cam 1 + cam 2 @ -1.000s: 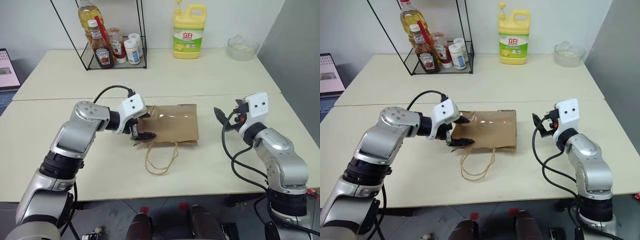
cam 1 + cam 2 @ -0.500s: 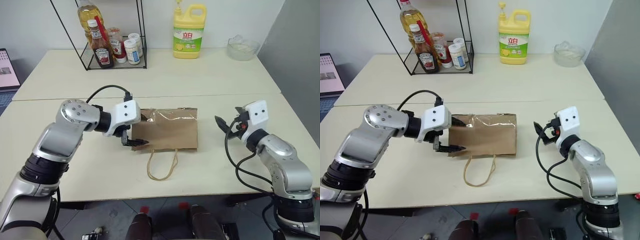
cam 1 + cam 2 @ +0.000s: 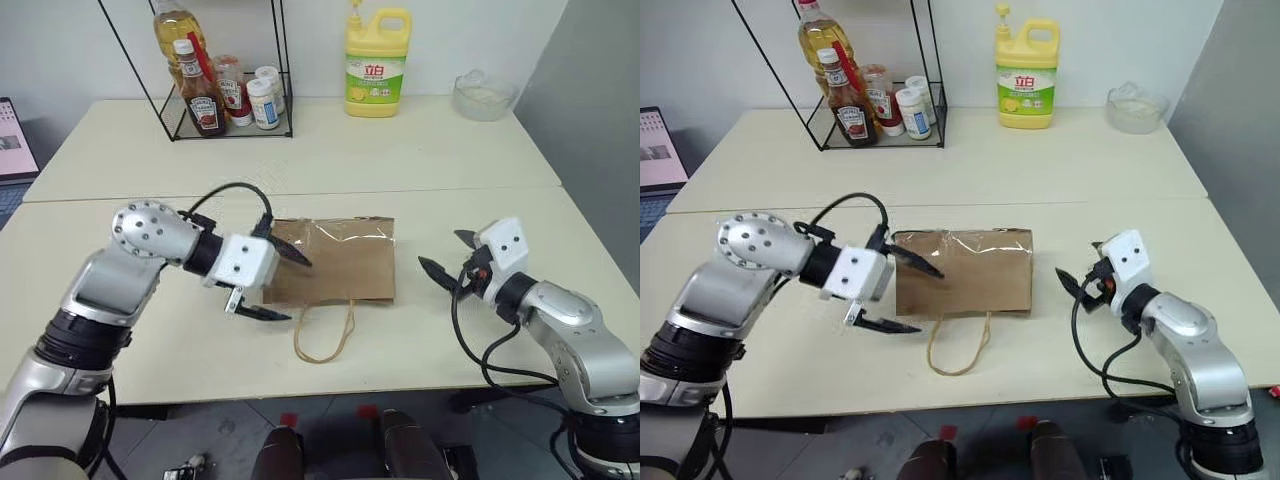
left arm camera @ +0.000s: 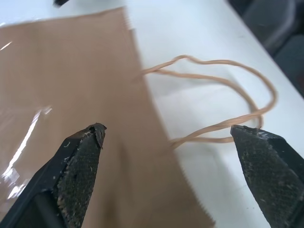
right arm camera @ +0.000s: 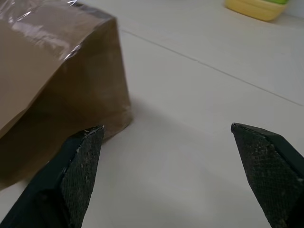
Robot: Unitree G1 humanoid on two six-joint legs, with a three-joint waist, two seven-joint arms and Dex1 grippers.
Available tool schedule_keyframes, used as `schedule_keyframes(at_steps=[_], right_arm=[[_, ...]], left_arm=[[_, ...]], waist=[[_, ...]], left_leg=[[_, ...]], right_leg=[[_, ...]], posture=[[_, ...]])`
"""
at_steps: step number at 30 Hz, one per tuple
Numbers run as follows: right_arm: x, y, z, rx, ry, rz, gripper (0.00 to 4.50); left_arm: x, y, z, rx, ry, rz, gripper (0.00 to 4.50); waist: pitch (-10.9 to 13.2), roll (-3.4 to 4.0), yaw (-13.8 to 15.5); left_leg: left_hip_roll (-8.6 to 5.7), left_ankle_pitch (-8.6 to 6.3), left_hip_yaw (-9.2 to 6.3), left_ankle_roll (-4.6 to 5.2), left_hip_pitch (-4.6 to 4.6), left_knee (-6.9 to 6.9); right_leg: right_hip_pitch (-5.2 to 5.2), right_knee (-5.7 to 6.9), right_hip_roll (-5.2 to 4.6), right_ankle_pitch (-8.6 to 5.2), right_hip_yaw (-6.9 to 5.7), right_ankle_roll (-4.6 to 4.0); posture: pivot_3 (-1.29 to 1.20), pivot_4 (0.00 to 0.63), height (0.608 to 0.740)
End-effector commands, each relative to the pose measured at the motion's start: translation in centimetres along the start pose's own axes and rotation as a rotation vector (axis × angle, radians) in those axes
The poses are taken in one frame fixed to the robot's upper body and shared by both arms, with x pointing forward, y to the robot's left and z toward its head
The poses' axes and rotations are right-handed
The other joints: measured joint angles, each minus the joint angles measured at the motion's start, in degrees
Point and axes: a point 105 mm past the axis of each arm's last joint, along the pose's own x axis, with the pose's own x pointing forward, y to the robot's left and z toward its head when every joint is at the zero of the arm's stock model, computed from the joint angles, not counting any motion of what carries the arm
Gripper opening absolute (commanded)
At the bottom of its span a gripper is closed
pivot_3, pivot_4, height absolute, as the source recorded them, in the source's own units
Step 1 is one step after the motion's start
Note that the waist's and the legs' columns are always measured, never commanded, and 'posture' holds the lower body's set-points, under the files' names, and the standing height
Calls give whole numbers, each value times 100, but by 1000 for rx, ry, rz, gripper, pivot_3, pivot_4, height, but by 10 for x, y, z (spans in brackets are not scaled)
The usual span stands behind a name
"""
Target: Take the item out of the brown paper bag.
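Lying flat at the middle of the table, the brown paper bag has its cord handles trailing toward six o'clock, which puts its mouth on the near edge; the item is presumably inside, as it cannot be seen. The left gripper hangs at the bag's nine o'clock corner, jaws spread wide and empty, one finger over the paper and one off it. Well apart at three o'clock, the right gripper points at the bag's closed side, equally wide and touching nothing, likely placed to steady the bag.

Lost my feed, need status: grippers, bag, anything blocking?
Left gripper open at the flat plain brown kraft paper bag, holding nothing. Right gripper open, apart from it. Item unseen. Cord handles loose on table; nothing blocking.
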Motion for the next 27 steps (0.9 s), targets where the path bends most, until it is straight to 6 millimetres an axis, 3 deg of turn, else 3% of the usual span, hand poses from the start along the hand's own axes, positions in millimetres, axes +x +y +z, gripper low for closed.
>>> schedule_keyframes(at_steps=[1,6,11,15,18,22,27], right_arm=[[-7,11,12,-66,-44,85,4470],[-11,13,5,-73,-24,108,4470],[-18,13,-9,-84,11,113,4470],[-26,20,-25,-117,50,152,4470],[-32,30,-33,-217,62,209,4500],[-38,44,-38,-426,38,302,4500],[-33,65,-38,-781,-103,429,4500]], left_arm=[[8,-2,-2,99,-5,-19,4500],[27,-6,-8,145,-40,-25,4500],[46,3,-4,114,-106,62,4500],[54,8,1,-32,-195,149,4500],[52,17,12,-196,-284,214,3937],[43,26,20,-362,-352,259,2672],[35,28,19,-449,-370,258,1104]], waist=[[-1,-1,2],[-1,-2,4],[-2,-2,4],[-3,-2,5],[-3,-3,4],[-3,-4,-1],[-3,-4,-8]], left_leg=[[0,0,0,0,0,0],[0,0,0,1,2,2],[0,0,-1,1,1,3],[0,0,-2,1,2,3],[0,-1,-1,2,4,3],[0,-1,-2,2,10,5],[0,0,-1,2,32,4]], right_leg=[[0,1,0,0,0,0],[4,-1,0,0,0,0],[5,-1,0,0,0,0],[5,1,1,0,0,0],[8,1,0,0,0,0],[12,4,1,0,0,1],[35,-2,2,-1,0,2]], posture=[[0,150,740],[0,150,740],[0,150,740],[0,150,740],[0,150,740],[0,150,740],[0,150,740]])
